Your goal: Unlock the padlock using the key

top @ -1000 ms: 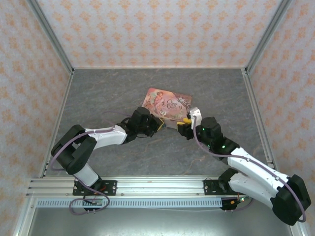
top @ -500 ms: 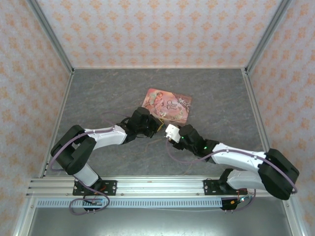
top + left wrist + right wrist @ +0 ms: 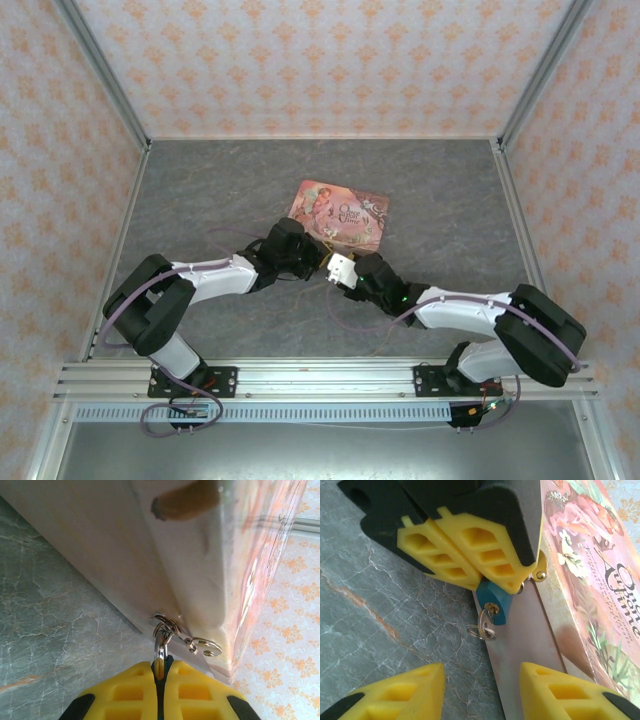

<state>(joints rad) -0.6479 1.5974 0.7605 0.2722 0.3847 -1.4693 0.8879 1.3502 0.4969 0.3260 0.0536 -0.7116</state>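
Note:
In the right wrist view, the small blue padlock (image 3: 495, 599) hangs at the front of the pink tin (image 3: 585, 565), pinched between the left gripper's yellow fingers (image 3: 470, 555). The key (image 3: 484, 621) sits in its keyhole with a wire ring (image 3: 476, 630) dangling from it. In the left wrist view my left gripper (image 3: 160, 669) is shut on the padlock; its silver shackle (image 3: 160, 647) passes through the tin's hasp (image 3: 167, 622). My right gripper (image 3: 482, 690) is open just short of the key, a finger on either side. From above, the left gripper (image 3: 316, 262) and right gripper (image 3: 338, 272) nearly meet.
The pink illustrated tin (image 3: 340, 212) lies flat mid-table on the grey marbled surface (image 3: 200, 190). Patterned walls and metal frame posts (image 3: 520, 90) enclose the table. Both forearms stretch low over the table's front half.
My right arm has swung left and come down, bringing its open gripper from the tin's right corner up to the padlock. The left arm has stayed put, still shut.

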